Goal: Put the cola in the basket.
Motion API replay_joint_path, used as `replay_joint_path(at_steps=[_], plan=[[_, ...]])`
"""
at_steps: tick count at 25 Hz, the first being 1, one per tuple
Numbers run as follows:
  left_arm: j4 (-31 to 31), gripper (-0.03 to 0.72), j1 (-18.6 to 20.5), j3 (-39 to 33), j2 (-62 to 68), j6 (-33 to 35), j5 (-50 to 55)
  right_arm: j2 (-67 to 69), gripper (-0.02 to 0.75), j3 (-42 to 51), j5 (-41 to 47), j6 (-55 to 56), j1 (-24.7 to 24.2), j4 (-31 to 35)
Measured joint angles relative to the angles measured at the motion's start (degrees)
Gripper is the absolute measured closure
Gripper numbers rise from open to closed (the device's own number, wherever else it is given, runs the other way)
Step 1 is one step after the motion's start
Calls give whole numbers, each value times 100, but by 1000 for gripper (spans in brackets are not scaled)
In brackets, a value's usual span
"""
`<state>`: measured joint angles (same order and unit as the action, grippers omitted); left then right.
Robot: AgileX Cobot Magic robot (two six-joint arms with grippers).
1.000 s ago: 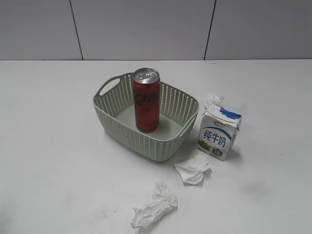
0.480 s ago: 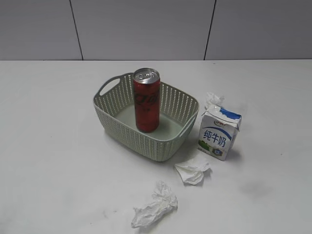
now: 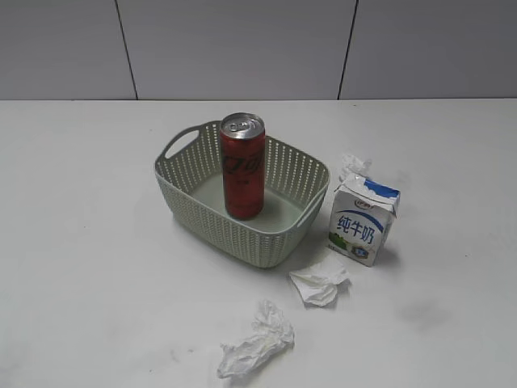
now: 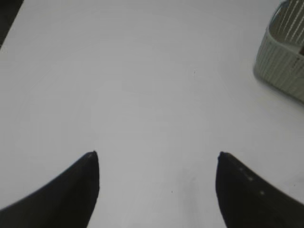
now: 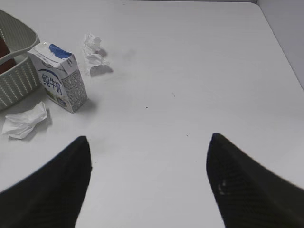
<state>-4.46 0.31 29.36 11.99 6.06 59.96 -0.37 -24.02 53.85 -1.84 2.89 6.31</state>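
Observation:
The cola (image 3: 243, 166), a tall slim red can with a silver top, stands upright inside the pale grey-green basket (image 3: 212, 227) at the middle of the white table. A sliver of the red can (image 5: 4, 59) shows behind the basket's wall (image 5: 16, 85) in the right wrist view. The basket's corner (image 4: 282, 61) shows at the right edge of the left wrist view. My left gripper (image 4: 157, 154) is open and empty over bare table, left of the basket. My right gripper (image 5: 148, 137) is open and empty over bare table, right of the carton. Neither gripper shows in the exterior view.
A blue-and-white milk carton (image 3: 363, 219) stands right of the basket; it also shows in the right wrist view (image 5: 58, 80). Crumpled white tissues lie behind the carton (image 3: 352, 165), in front of it (image 3: 320, 284) and near the front edge (image 3: 256, 341).

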Motion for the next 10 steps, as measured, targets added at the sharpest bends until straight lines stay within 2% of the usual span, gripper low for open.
replay_joint_path(at_steps=[10], plan=[[5, 120, 0, -5, -1209, 0, 7, 0, 166, 0, 0, 0, 0, 0]])
